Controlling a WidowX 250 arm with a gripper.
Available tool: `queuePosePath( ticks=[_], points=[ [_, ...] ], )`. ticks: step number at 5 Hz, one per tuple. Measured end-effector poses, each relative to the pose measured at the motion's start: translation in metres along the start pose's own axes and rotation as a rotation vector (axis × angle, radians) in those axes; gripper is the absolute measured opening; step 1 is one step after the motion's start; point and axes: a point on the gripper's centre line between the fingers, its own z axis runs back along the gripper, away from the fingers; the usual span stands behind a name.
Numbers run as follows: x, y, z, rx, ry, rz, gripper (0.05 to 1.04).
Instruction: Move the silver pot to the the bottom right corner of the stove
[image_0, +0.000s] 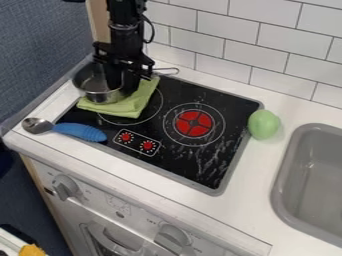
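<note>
Silver pot (99, 94), round shiny metal, over folded cloth (137, 104), end effector (121, 82) at it, cannot tell if spread

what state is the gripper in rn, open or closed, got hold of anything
Gripper: down at the pot; can't tell if it's open or closed, or has hold of the pot.

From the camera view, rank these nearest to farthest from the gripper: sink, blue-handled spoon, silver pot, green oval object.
1. Silver pot: right at the gripper, far left of the stove.
2. Blue-handled spoon: front left, overlapping the stove's edge.
3. Green oval object: by the stove's right edge.
4. Sink: farthest right.
</note>
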Motion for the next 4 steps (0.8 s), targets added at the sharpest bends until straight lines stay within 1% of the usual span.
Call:
queuePosePath(
  ticks=[1, 2, 3, 4],
  points=[
    [0.001, 0.0, 0.0, -0.002, -0.005, -0.006, 0.153],
    [0.0, 0.0, 0.001, -0.003, 0.001, -0.018, 0.08],
    [0.0, 0.0, 0.001, 0.003, 0.005, -0.028, 0.074],
    [-0.004, 0.002, 0.011, 0.035, 0.001, -0.027, 0.073]
  ],
)
